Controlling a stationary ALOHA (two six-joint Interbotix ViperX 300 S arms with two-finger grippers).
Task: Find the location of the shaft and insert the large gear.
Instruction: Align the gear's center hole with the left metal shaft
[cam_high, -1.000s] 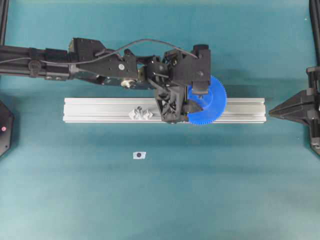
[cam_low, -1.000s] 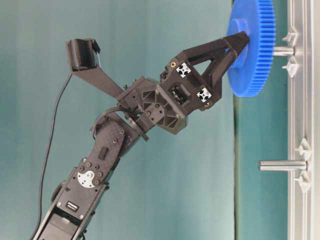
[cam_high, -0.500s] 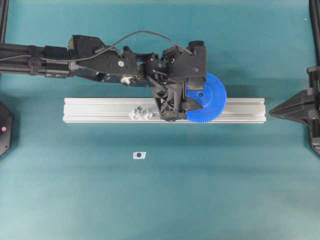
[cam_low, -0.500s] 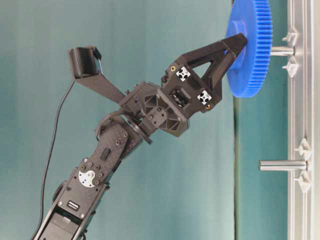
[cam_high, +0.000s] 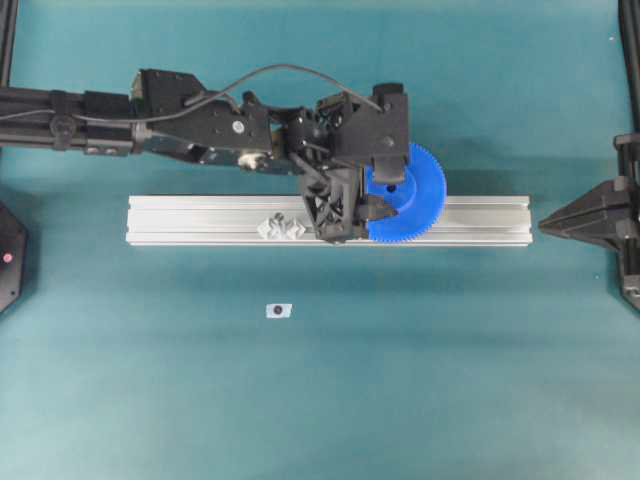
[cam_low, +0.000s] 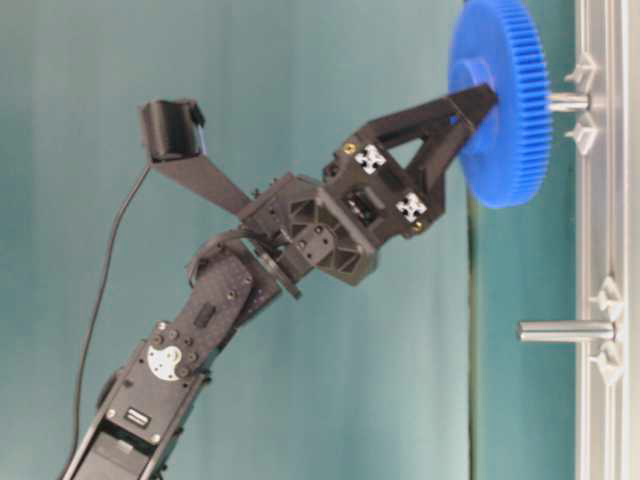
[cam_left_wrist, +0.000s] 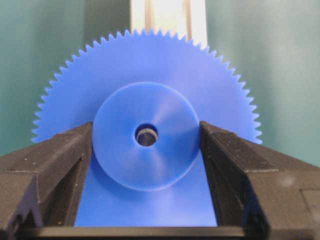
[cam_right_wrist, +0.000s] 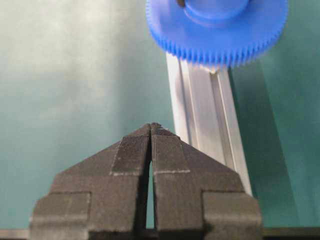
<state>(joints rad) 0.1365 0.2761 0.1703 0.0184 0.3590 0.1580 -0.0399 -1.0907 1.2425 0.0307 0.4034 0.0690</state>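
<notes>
The large blue gear (cam_high: 420, 205) hangs over the aluminium rail (cam_high: 200, 220), right of its middle. My left gripper (cam_high: 375, 195) is shut on the gear's raised hub. In the left wrist view the fingers (cam_left_wrist: 60, 160) press both sides of the hub (cam_left_wrist: 150, 165), and a grey metal end shows inside the centre hole (cam_left_wrist: 146, 136). In the table-level view the gear (cam_low: 510, 150) sits on the shaft (cam_low: 567, 101), a short gap off the rail (cam_low: 600, 200). My right gripper (cam_high: 575, 220) is shut and empty beyond the rail's right end.
A twin pin (cam_low: 565, 330) stands bare on the rail between clear pieces (cam_high: 282, 227), left of the gear. A small white tag with a dark dot (cam_high: 278, 311) lies on the teal mat in front of the rail. The right wrist view shows the gear (cam_right_wrist: 217, 30) ahead.
The left gripper has shifted the gear slightly left and back in the overhead view, and the gear's tilt on the shaft has changed. The right arm has not moved.
</notes>
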